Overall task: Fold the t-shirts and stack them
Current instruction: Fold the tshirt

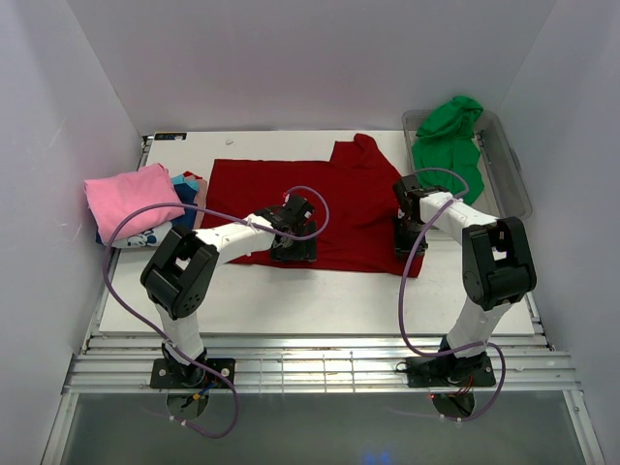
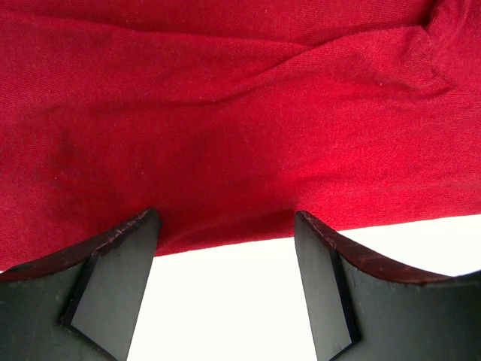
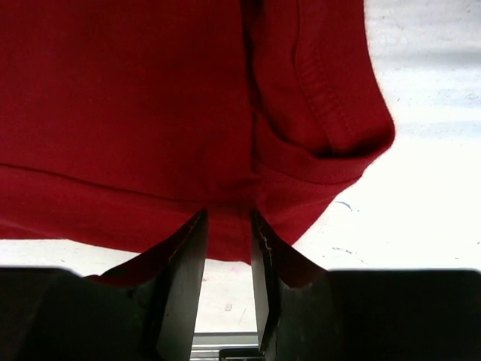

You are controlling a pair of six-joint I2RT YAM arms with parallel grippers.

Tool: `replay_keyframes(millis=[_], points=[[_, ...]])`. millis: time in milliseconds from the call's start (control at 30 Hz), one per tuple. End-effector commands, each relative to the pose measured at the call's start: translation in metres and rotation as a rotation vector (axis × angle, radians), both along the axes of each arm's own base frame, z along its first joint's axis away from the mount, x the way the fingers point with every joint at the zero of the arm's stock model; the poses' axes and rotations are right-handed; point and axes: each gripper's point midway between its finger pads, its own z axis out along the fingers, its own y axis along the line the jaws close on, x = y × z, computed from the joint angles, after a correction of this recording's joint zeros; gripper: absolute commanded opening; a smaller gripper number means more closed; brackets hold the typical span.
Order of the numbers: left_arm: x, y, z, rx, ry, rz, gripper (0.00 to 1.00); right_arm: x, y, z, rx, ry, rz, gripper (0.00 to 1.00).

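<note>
The red t-shirt [image 1: 339,208] lies spread across the middle of the white table [image 1: 291,300], a soft fine-knit cloth with shallow creases and one part folded up toward the far edge. A short sleeve [image 3: 323,98] with a double-stitched hem curls over at its near right corner.

The left gripper [image 1: 294,242] sits at the shirt's near hem. Its dark, flat-faced fingers [image 2: 113,286] are spread wide, with bare table between them.

The right gripper [image 1: 407,240] is at the near right corner. Its fingers [image 3: 184,293] stand narrow, and the hem reaches into the gap. Whether it is pinched cannot be told.

A pink t-shirt [image 1: 124,194] lies folded on a blue one [image 1: 186,189] by the left wall, just beside the red shirt's left edge. A green t-shirt [image 1: 448,136] lies crumpled in the clear plastic tub [image 1: 511,170] at the far right.

Bare table runs along the near edge and beyond the red shirt's right side.
</note>
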Motion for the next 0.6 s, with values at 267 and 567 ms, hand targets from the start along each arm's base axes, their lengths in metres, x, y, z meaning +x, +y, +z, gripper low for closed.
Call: replay_keyframes(millis=[267,567], points=[[-0.0237,0.0142,-0.007,0.039,0.071,0.007,0.83,0.0102,-0.0047,0.0024,-0.015,-0.03,0.0,0.43],[-0.023,0.0129,-0.005,0.036,0.066,0.004,0.83,0.0051,-0.0092,-0.005,-0.022,-0.007,0.001,0.44]])
